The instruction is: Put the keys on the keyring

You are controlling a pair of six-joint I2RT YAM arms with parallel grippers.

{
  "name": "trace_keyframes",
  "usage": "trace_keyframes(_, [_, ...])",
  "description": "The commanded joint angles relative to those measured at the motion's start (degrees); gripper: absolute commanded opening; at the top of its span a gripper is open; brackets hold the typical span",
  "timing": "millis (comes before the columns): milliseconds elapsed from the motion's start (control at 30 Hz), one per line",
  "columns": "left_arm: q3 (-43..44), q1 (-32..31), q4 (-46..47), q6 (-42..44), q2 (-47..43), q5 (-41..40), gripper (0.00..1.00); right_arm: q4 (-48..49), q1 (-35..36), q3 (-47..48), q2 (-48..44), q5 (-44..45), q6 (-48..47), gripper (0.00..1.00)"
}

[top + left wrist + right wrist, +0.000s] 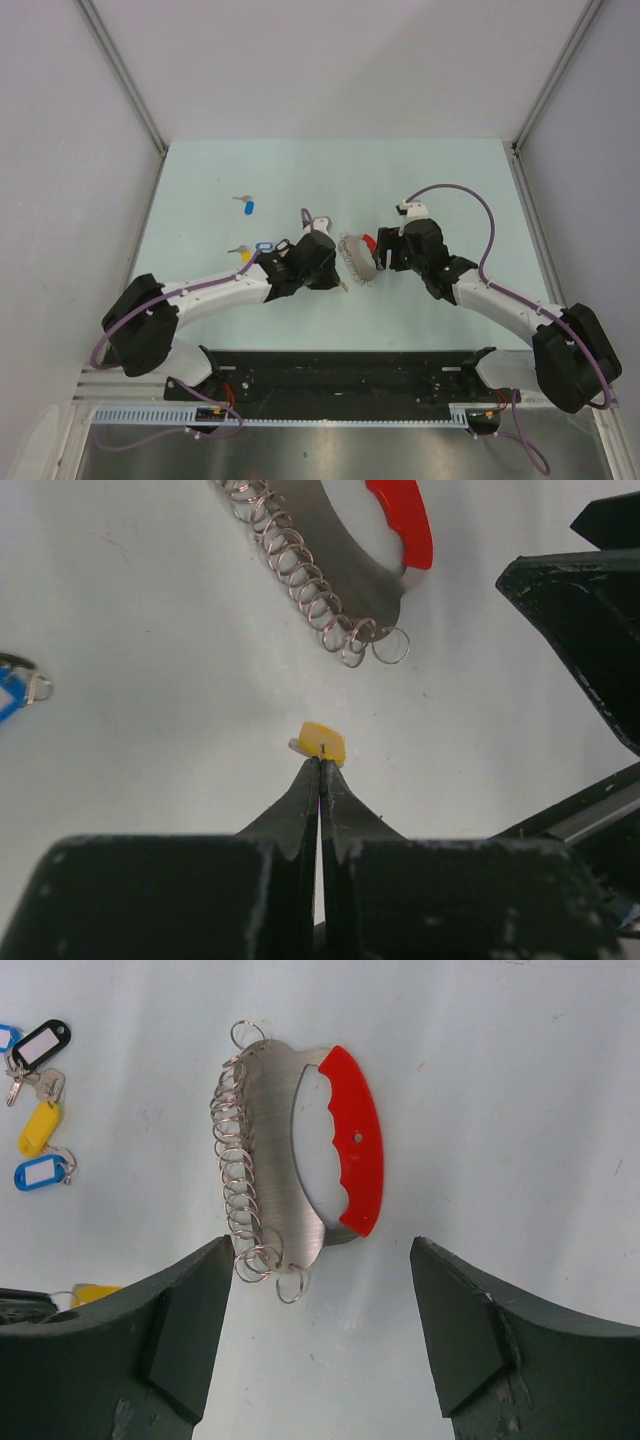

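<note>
The keyring is a curved steel plate with a red grip and a row of small wire rings. It lies flat on the table between the two arms. My left gripper is shut on a yellow-tagged key, a short way from the ring end of the keyring. My right gripper stands open just short of the keyring's near end, touching nothing. In the top view the keyring sits between the left gripper and the right gripper.
A cluster of loose keys lies to the left, with black, yellow and blue tags. Another blue-tagged key lies farther back on the left. Grey walls enclose the table on three sides.
</note>
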Motion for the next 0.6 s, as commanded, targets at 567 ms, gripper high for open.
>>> trace_keyframes(567, [-10.2,-1.1,8.3,-8.2,0.0,-7.7,0.38,-6.2,-0.8,0.0,1.8,-8.5,1.8,0.64])
